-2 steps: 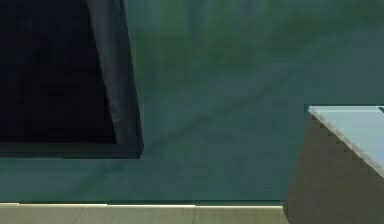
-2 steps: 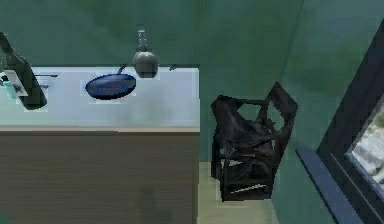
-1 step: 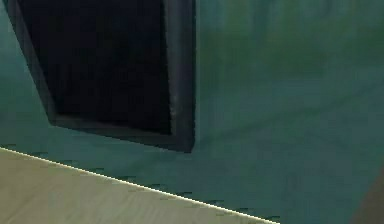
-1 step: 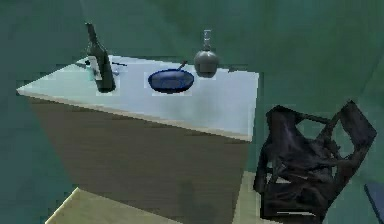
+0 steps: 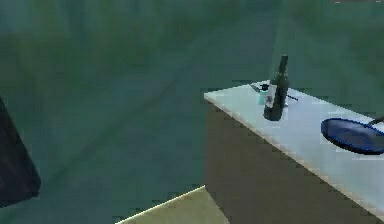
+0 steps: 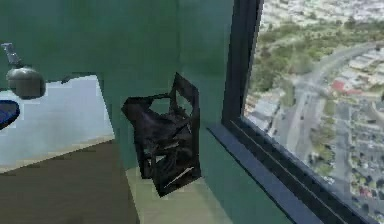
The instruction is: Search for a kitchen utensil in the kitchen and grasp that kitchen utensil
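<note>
Counter (image 5: 300,128) bears a dark pan (image 5: 352,135) near the bottle (image 5: 277,90), on its right side: search judged done, approach and grasp outstanding; gripper state cannot be told.

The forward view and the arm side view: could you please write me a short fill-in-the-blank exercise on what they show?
1. On the counter in the forward view, the dark bottle stands ____.
2. The blue pan lies on the counter at the forward view's ____ edge.
3. In the arm side view, the dark chair stands between the counter and the large ____, through which a city shows.

Missing words: upright; right; window.
</note>
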### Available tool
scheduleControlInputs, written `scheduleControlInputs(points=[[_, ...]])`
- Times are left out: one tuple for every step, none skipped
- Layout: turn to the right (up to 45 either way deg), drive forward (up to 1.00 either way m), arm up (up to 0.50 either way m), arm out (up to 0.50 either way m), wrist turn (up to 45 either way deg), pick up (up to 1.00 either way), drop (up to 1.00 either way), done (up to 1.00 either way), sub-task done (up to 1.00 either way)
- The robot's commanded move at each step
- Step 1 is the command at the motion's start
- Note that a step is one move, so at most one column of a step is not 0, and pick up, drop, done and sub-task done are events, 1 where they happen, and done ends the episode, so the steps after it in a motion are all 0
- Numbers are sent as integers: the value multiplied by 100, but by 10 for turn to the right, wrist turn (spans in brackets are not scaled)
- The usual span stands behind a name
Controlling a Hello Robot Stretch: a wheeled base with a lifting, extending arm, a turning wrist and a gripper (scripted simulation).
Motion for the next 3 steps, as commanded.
scheduleControlInputs(points=[[450, 0, 0, 0, 0, 0, 0, 0, 0], [210, 0, 0, 0, 0, 0, 0, 0, 0], [30, 0, 0, 0, 0, 0, 0, 0, 0]])
